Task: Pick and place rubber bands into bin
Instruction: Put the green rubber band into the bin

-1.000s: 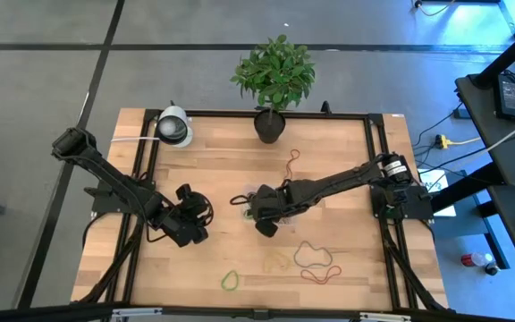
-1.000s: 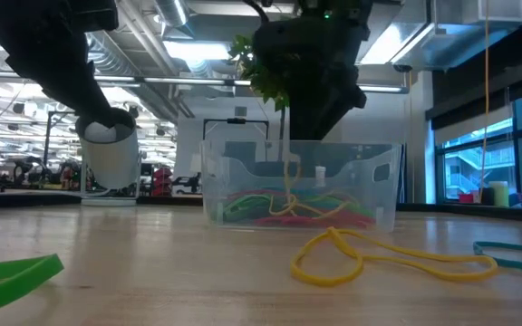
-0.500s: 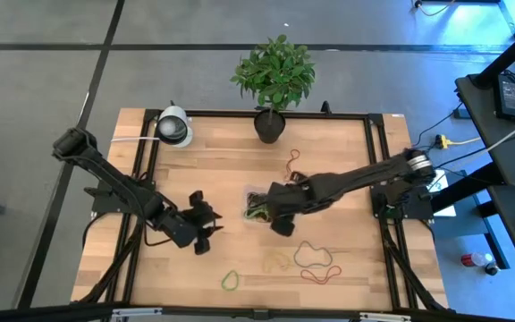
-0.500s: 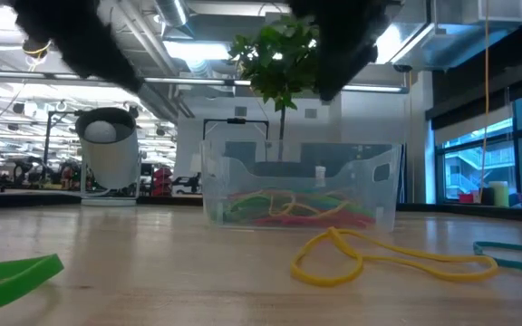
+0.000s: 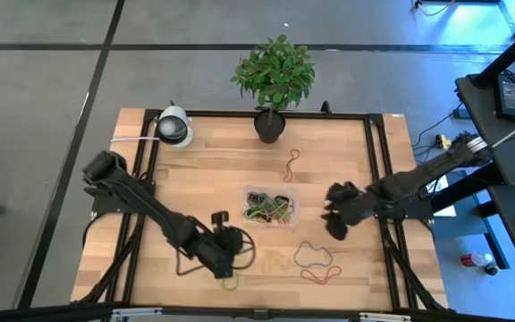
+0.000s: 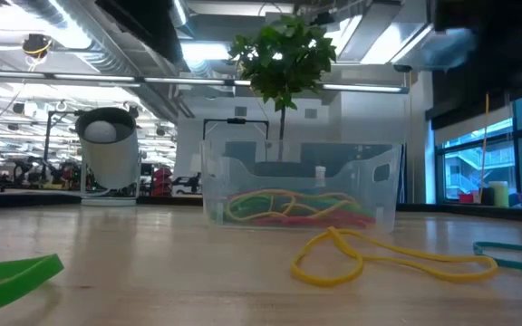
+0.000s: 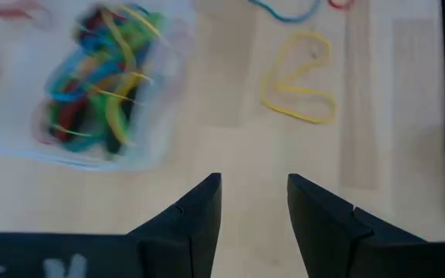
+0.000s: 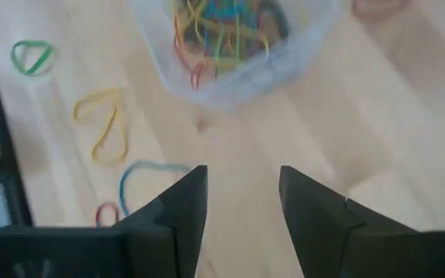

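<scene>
The clear bin point(image 5: 271, 206) stands mid-table with several coloured rubber bands point(image 6: 288, 206) lying in it. Loose bands lie flat on the wood toward the near edge: a green one point(image 5: 230, 282), a yellow one point(image 5: 278, 260), a grey-teal one point(image 5: 311, 255) and a red one point(image 5: 322, 275). Another lies on the bin's far side point(image 5: 291, 165). My left gripper point(image 5: 235, 241) hovers open on the near-left side of the bin, above the green band. My right gripper point(image 5: 332, 222) hangs open to the bin's right. Both wrist views show nothing between the fingers point(image 7: 253, 193) point(image 8: 242, 189).
A dark plant pot point(image 5: 270, 125) with a leafy plant stands at the far edge, and a white round device point(image 5: 174, 128) at the far left. Black frame rails point(image 5: 375, 170) run along the table's sides.
My right gripper has let go of a yellow band that hung from it into the bin. The band now lies in the bin. That gripper has drawn back toward the table's right edge, rising a little. My left gripper has swung right and toward the near edge, close to the green band.
</scene>
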{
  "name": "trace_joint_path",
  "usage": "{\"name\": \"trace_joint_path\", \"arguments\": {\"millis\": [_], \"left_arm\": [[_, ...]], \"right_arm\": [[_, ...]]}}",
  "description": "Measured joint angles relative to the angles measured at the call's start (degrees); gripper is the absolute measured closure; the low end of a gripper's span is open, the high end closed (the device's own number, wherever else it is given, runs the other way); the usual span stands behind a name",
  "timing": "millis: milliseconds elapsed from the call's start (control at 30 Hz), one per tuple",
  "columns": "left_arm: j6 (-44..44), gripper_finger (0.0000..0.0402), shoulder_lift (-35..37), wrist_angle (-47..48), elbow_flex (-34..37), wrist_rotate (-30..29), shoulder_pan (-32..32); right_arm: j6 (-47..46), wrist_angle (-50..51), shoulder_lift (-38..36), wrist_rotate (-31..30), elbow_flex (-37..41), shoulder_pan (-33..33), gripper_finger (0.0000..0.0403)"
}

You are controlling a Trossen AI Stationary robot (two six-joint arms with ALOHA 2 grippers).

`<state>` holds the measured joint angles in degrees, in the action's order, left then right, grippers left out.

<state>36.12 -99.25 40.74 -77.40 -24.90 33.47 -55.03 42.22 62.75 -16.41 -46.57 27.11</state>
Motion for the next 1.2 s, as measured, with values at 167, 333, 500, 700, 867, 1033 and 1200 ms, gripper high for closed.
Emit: {"name": "trace_joint_path", "arguments": {"millis": [167, 333, 500, 700, 867, 1033, 1200], "left_arm": [[4.63, 0.0258, -7.71, 1.06, -6.18, 5.88, 0.00], [8.77, 0.0258, -13.56, 1.57, -7.83, 11.38, 0.61], [13.72, 0.0258, -18.13, 1.71, -7.86, 18.19, 2.46], [17.34, 0.0262, -21.82, 1.45, -8.10, 19.22, 4.65], [24.21, 0.0327, -23.52, 1.94, -8.18, 18.20, 5.22], [28.13, 0.0396, -23.48, 2.63, -8.70, 16.76, 5.27], [28.32, 0.0399, -21.97, 7.19, -12.64, 15.88, 4.57]], "right_arm": [[-5.46, -3.45, -8.53, -0.08, 8.30, 5.62, 0.0238], [-6.22, -7.07, -12.15, -0.03, 12.74, 9.60, 0.0238], [-5.51, -7.79, -12.64, -0.03, 13.51, 12.39, 0.0238], [-3.98, -7.80, -12.60, -0.04, 13.53, 14.08, 0.0238], [-2.78, -8.16, -12.60, -0.04, 13.53, 14.08, 0.0238], [-2.61, -8.18, -12.60, -0.04, 13.53, 14.08, 0.0238], [-1.68, -8.18, -12.60, -0.04, 13.53, 14.08, 0.0238]]}}
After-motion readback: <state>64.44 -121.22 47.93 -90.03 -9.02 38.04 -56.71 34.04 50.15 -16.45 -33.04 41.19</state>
